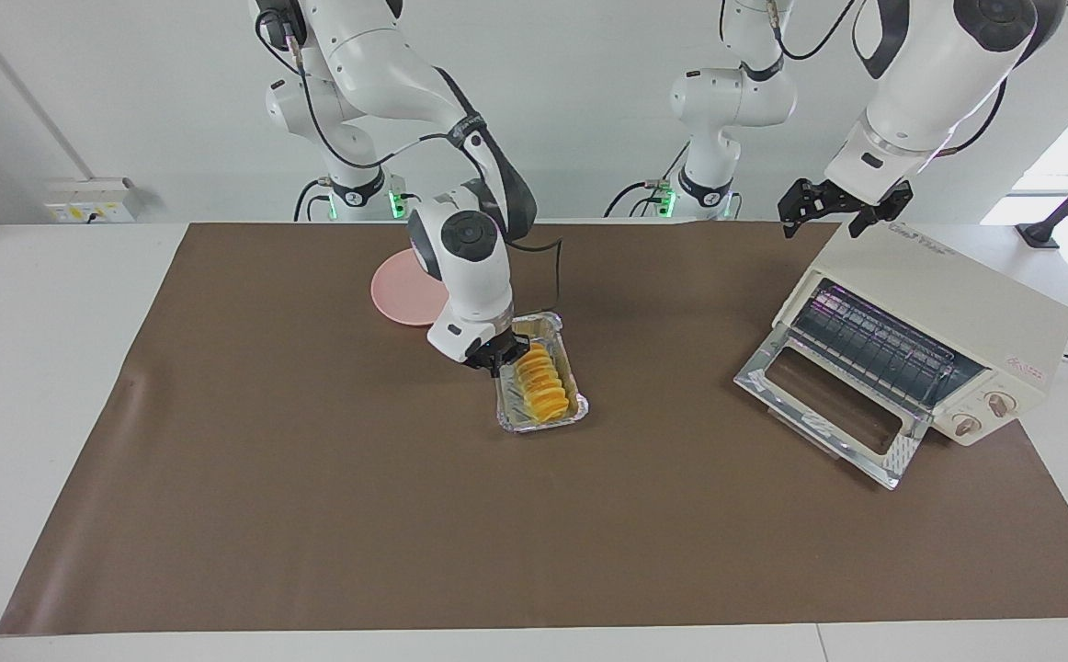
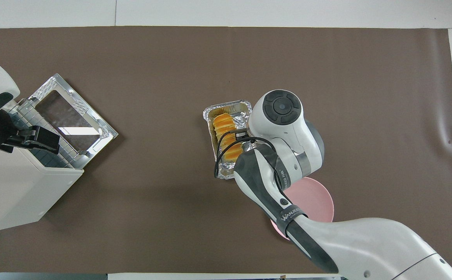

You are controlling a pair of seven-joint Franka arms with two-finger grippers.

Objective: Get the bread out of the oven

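Bread prob. light & soft, squashes if pinched hard; ridged crust gives grip, so best hold = across its width near the middle, gentle squeeze, or else carry it by the foil tray rim, which is thin, crinkly & bends easily, so tray may flex or tip w/ the loaf in it. Looks: small elongated golden-yellow loaf, crosswise ridges like slices, shorter than the tray it lies in, lengthwise. Location: already out of the oven, in the silver tray on the brown mat about mid-table, well apart from the oven, which sits toward the left arm's end w/ glass door dropped open & wire rack bare as far as visible. Round pink plate lies nearer the robots than the tray, just beside it. Right gripper is down at the tray's rim on the plate-ward long side, about midway along it; fingers clenched, fingertips meeting, apparently on the foil edge beside the bread, though overhead view hides contact under the wrist, so can't confirm foil is really pinched. Left gripper waits over the oven's top edge, jaws spread wide, holding nothing.
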